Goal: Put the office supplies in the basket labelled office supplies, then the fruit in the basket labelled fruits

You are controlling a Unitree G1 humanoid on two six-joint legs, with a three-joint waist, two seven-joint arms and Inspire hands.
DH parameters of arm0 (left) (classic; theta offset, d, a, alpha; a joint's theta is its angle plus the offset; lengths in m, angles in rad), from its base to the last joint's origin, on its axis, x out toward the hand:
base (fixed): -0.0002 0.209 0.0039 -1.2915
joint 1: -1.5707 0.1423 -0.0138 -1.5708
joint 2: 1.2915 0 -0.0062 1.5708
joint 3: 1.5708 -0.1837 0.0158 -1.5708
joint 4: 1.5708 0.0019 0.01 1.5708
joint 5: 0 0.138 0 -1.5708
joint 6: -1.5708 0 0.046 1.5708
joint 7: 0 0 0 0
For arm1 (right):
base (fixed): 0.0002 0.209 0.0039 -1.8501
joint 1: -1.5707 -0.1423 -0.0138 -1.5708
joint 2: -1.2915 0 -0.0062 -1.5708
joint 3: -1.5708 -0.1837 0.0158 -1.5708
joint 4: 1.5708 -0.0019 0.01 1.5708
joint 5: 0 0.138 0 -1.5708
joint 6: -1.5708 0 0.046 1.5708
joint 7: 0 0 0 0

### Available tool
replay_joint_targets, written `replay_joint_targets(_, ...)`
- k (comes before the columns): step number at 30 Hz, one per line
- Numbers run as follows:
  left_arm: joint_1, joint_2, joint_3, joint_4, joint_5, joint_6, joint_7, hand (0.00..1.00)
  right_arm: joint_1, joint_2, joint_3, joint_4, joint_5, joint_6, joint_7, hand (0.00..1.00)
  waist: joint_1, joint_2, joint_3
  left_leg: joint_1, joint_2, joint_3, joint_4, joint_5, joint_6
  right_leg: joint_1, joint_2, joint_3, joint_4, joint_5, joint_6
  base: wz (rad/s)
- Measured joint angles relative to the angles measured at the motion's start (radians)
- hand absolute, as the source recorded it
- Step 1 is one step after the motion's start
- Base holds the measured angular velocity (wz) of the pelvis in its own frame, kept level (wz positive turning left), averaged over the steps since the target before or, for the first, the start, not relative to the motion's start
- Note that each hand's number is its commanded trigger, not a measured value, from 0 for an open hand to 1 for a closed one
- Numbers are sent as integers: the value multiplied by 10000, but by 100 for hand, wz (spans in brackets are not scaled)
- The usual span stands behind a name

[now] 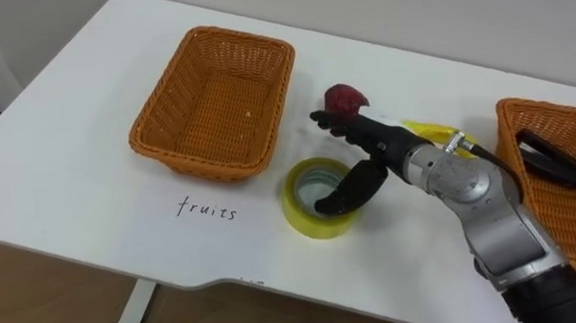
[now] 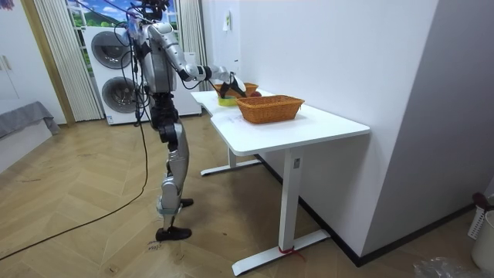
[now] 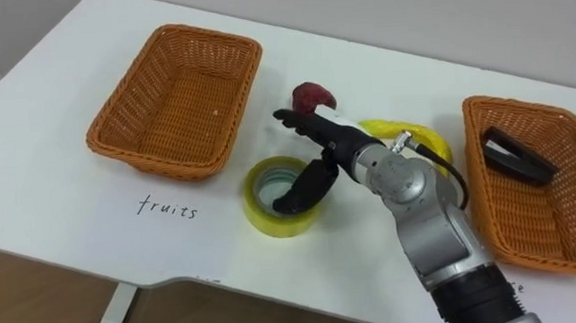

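My right hand (image 1: 372,141) reaches out low over the white table (image 1: 68,165), open, with its fingers straight. The fingers reach past a dark red fruit (image 1: 343,99) just behind them; I cannot tell whether they touch. The thumb hangs over the rim of a yellow tape roll (image 1: 306,215). A yellow banana (image 1: 436,130) lies behind the wrist, partly hidden. The left wicker basket (image 1: 150,115) is empty. The right wicker basket (image 1: 530,182) holds a black stapler (image 1: 551,158).
A handwritten word (image 1: 207,209) marks the table in front of the left basket. The table's front edge (image 1: 175,279) runs close below the tape roll. In the room view I stand at the table's long side, with washing machines (image 2: 116,73) behind me.
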Motion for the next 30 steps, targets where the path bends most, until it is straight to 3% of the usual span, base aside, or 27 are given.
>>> replay_joint_targets(9,-15,24,99,0,4,17,-219,0,0,29,310,-40,-4,230,446,0,240,-126,10,-12,6,70,-36,0,0,-52,-5,22,2,0,-1,-2)
replay_joint_targets(10,-34,33,109,0,4,17,-232,0,0,31,380,-40,-4,230,511,56,239,-142,10,-13,6,70,-33,0,0,-51,-6,22,2,0,-1,0)
replay_joint_targets(11,-44,34,109,0,4,17,-238,0,0,32,403,-41,-4,230,529,100,239,-145,12,-13,6,70,-32,0,0,-51,-7,23,2,0,-1,0)
replay_joint_targets(20,-76,75,107,-3,7,27,-398,0,-192,17,391,-38,-399,230,409,100,213,-98,53,-29,9,76,-31,0,0,-52,-7,2,-3,0,0,0)
replay_joint_targets(30,-95,130,103,-8,3,100,-440,0,-213,36,431,-24,-725,434,592,100,217,-176,-1,-8,10,72,-76,0,1,-78,-8,-29,-3,0,-1,0)
